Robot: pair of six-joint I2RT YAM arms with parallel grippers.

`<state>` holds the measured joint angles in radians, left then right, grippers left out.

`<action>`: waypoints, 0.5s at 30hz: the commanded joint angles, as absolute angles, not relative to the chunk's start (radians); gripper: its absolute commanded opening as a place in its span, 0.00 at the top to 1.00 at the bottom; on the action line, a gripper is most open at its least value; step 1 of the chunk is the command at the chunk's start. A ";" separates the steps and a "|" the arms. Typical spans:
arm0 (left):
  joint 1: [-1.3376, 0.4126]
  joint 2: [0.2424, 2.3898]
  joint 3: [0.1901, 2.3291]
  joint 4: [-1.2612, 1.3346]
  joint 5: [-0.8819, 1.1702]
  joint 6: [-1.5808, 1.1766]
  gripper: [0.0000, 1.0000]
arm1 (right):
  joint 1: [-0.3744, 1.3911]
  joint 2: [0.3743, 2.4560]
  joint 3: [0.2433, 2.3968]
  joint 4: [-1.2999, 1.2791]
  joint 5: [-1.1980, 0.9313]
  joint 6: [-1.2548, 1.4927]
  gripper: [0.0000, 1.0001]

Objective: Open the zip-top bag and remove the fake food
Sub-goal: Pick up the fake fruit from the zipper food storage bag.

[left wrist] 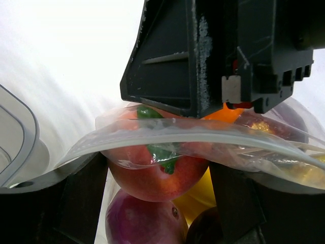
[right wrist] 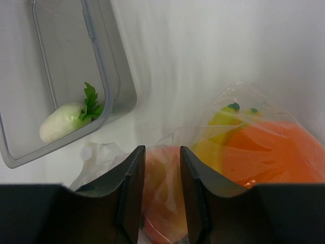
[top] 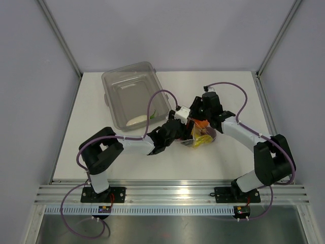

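Note:
The zip-top bag (top: 203, 136) lies at mid-table, its zip strip (left wrist: 203, 133) stretched across the left wrist view. It holds fake food: a peach (left wrist: 152, 175), a dark purple-red piece (left wrist: 137, 221), a yellow banana bunch (left wrist: 200, 195) and an orange (right wrist: 274, 147). My left gripper (top: 187, 123) grips the bag, its fingers either side of the peach at the bag's mouth (left wrist: 157, 168). My right gripper (top: 197, 118) comes down from above, nearly shut on the bag's film over the peach (right wrist: 161, 152). The white radish (top: 136, 121) lies in the tub.
A rigid clear-grey tub (top: 129, 81) stands at the back left of the bag, its near corner close to the left arm; it shows in the right wrist view (right wrist: 109, 76) with the radish (right wrist: 63, 122) inside. Enclosure posts stand at the table's back corners.

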<state>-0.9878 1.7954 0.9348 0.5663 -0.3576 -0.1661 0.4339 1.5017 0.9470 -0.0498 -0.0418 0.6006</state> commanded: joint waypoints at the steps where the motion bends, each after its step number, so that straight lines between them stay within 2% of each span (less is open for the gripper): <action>1: -0.977 1.741 0.939 0.615 -0.396 -0.164 0.42 | 0.442 1.457 0.933 -0.061 -0.006 0.624 0.59; 6: -0.971 1.654 0.922 0.582 -0.361 -0.170 0.43 | 0.440 1.414 0.900 -0.045 0.077 0.643 0.57; 10: -0.966 1.632 1.009 0.334 -0.342 -0.248 0.45 | 0.442 1.413 0.896 -0.035 0.075 0.650 0.57; 15: -0.959 1.605 1.040 0.227 -0.319 -0.302 0.44 | 0.440 1.428 0.905 -0.048 0.084 0.657 0.58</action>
<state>-0.9684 1.6638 0.9836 0.3004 -0.3401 -0.2474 0.4366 1.4399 0.8978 -0.0509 0.0555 0.6449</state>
